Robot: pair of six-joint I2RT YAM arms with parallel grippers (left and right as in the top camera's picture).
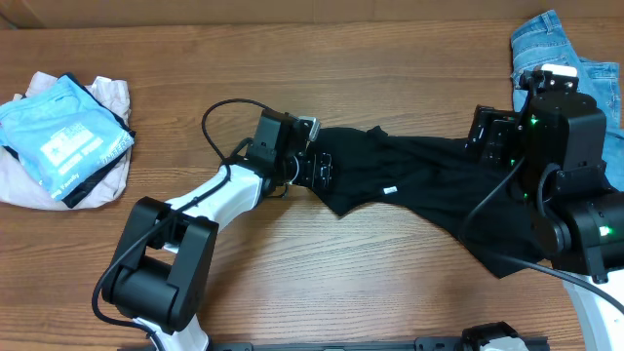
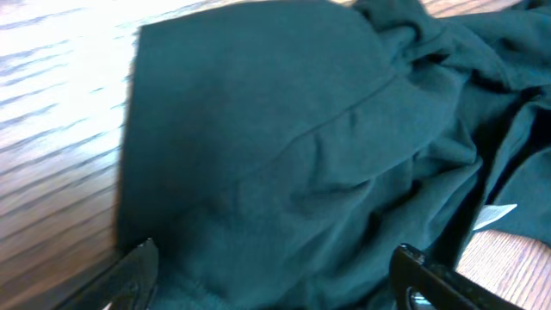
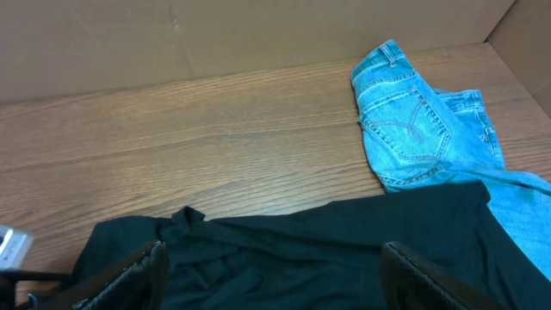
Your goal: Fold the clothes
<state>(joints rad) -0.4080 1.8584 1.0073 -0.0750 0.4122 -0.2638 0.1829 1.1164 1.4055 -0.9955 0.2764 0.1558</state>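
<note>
The black T-shirt (image 1: 409,175) lies spread and rumpled across the middle and right of the wooden table, its small white tag (image 1: 390,191) showing. My left gripper (image 1: 314,166) is open over the shirt's left end; in the left wrist view its fingers (image 2: 275,271) straddle the dark fabric (image 2: 284,146) without closing on it. My right gripper (image 1: 487,146) is open over the shirt's right part; in the right wrist view its fingers (image 3: 275,267) stand wide above the cloth (image 3: 327,241).
Light-blue jeans (image 1: 575,68) lie at the far right, also in the right wrist view (image 3: 413,120). A sky-blue garment with white print (image 1: 63,132) rests on a pale cloth (image 1: 107,175) at far left. A cardboard wall (image 3: 215,34) borders the back.
</note>
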